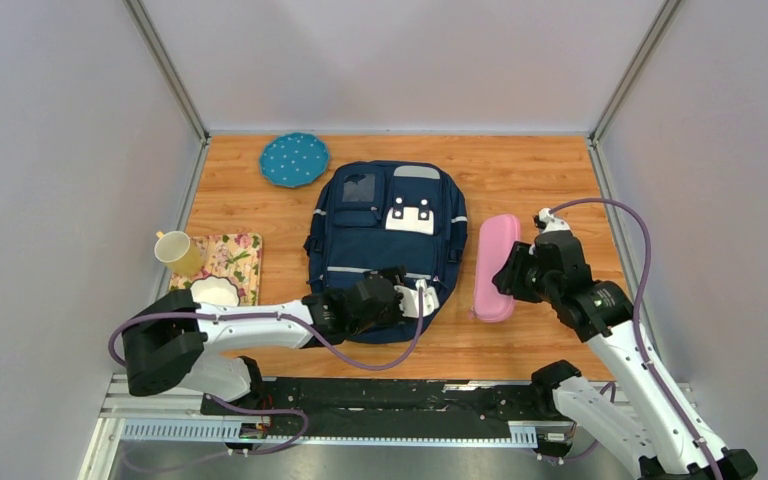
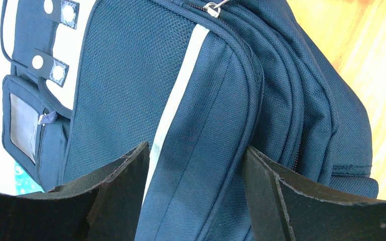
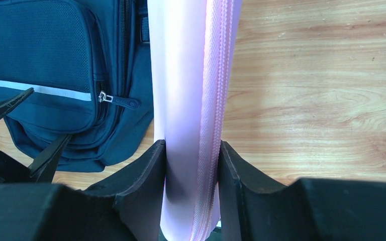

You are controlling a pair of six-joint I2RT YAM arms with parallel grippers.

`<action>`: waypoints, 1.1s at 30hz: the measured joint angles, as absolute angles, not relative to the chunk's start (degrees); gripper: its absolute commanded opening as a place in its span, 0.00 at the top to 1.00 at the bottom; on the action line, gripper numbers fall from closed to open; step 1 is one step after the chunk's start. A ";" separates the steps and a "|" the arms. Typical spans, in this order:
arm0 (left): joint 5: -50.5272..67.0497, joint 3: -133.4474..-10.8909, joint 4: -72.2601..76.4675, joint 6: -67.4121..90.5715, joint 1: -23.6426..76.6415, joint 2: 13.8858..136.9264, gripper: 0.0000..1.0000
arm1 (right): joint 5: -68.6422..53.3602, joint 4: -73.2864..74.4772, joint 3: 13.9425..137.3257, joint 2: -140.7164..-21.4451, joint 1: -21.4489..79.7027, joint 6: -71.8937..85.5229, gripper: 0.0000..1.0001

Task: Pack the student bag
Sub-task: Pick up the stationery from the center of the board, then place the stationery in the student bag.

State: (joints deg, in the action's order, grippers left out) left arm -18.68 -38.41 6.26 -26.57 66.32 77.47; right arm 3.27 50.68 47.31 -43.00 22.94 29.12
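Note:
The navy student bag (image 1: 385, 235) lies flat mid-table, front pockets up, its zips looking closed. My left gripper (image 1: 400, 292) is over the bag's near end. In the left wrist view it (image 2: 196, 153) is open, and its fingers straddle a ridge of the front pocket beside the light-grey stripe (image 2: 181, 90). A zip pull (image 2: 212, 7) shows farther ahead. A pink pencil case (image 1: 495, 265) is held up lengthways to the right of the bag. My right gripper (image 1: 510, 272) is shut on it, both pads against its sides (image 3: 191, 145).
A blue dotted plate (image 1: 294, 159) sits behind the bag at the left. A yellow mug (image 1: 177, 252), a floral mat (image 1: 235, 258) and a white bowl (image 1: 216, 291) stand at the left. Grey walls close in both sides and the back.

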 measured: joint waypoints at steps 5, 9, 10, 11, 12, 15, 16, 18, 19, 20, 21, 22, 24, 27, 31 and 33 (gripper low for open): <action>-18.87 -37.21 8.78 -27.16 66.32 77.80 0.26 | 2.94 50.68 47.13 -42.48 22.94 29.12 0.97; -19.86 -36.88 10.28 -27.14 66.43 78.52 0.54 | 2.94 50.68 47.11 -42.28 22.94 29.10 0.97; -19.84 -36.88 10.66 -27.16 66.63 79.00 0.69 | 2.94 50.65 47.07 -42.28 22.94 29.10 0.97; -19.73 -36.88 11.11 -27.40 66.92 79.68 0.73 | 2.94 50.63 46.92 -42.26 22.94 29.10 0.97; -19.86 -36.75 11.84 -27.38 67.18 80.18 0.79 | 2.92 50.65 46.83 -42.24 22.94 29.10 0.97; -21.15 -35.62 15.09 -28.86 67.35 80.95 0.91 | 2.90 50.65 46.74 -42.15 22.94 29.10 0.97; -21.50 -35.38 15.84 -29.26 67.31 80.95 0.96 | 2.87 50.65 46.74 -42.06 22.94 29.12 0.97; -21.58 -35.35 16.67 -29.91 67.26 80.95 1.00 | 2.83 50.65 46.70 -41.74 22.94 29.12 0.97; -21.58 -35.35 16.95 -29.98 67.26 80.95 1.00 | 2.83 50.65 46.68 -41.50 22.94 29.12 0.97; -21.61 -35.42 16.95 -29.98 67.26 80.95 1.00 | 2.83 50.65 46.65 -41.19 22.94 29.12 0.97; -21.61 -35.55 16.86 -29.95 67.26 80.95 1.00 | 2.83 50.65 46.59 -40.95 22.94 29.15 0.97; -21.58 -35.83 16.49 -29.93 67.26 80.95 1.00 | 2.81 50.68 46.48 -40.60 22.94 29.15 0.97; -21.52 -36.86 15.22 -29.76 67.22 80.95 1.00 | 2.76 50.72 46.41 -40.07 22.94 29.19 0.97; -20.97 -39.27 12.45 -28.82 67.02 80.95 1.00 | 2.63 50.76 46.41 -39.46 22.94 29.30 0.97; -19.29 -43.29 8.21 -26.68 66.61 80.36 1.00 | 2.63 51.48 46.41 -38.17 22.94 29.52 0.97; -18.17 -45.65 5.56 -25.39 66.35 79.90 1.00 | 2.63 52.23 46.41 -37.39 22.87 29.74 0.97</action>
